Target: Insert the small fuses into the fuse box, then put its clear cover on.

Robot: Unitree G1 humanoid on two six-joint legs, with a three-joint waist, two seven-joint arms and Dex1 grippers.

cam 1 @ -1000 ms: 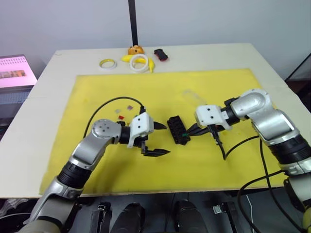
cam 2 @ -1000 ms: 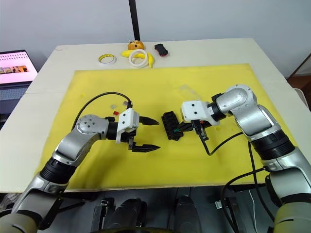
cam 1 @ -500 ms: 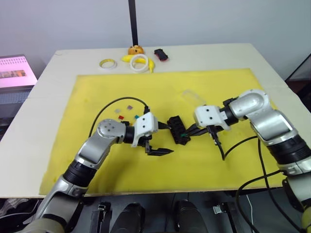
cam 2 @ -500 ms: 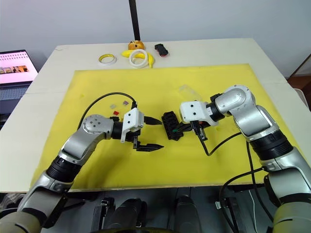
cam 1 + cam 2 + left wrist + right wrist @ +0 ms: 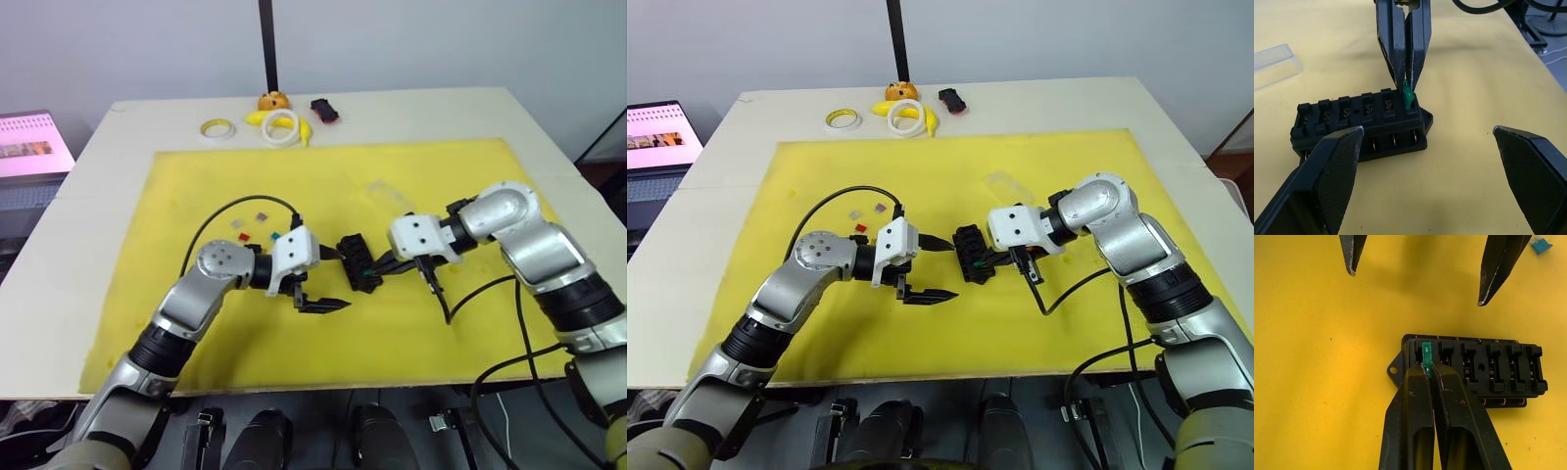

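The black fuse box (image 5: pixel 359 262) lies mid-mat. My right gripper (image 5: pixel 1429 368) is shut on a green fuse (image 5: pixel 1426 352), holding it upright at the box's end slot (image 5: pixel 1408 94). My left gripper (image 5: pixel 341 280) stands open just left of the box, one finger near its top corner and one (image 5: pixel 323 305) lower over the mat. Loose small fuses lie behind the left wrist: red (image 5: pixel 244 236), blue (image 5: pixel 275 235), purple (image 5: pixel 262 217) and grey (image 5: pixel 235 223). The clear cover (image 5: pixel 385 193) rests on the mat behind the box, also seen as the clear cover (image 5: pixel 1273 58).
A yellow mat (image 5: pixel 451 333) covers most of the table. Along the far edge sit two tape rings (image 5: pixel 217 128) (image 5: pixel 282 125), a banana (image 5: pixel 257 117), an orange toy (image 5: pixel 273 100) and a small black and red car (image 5: pixel 324 110). A laptop (image 5: pixel 29 142) stands off the left edge.
My left gripper has barely moved beside the fuse box, still open. The right gripper has barely moved, with the green fuse at the end slot.
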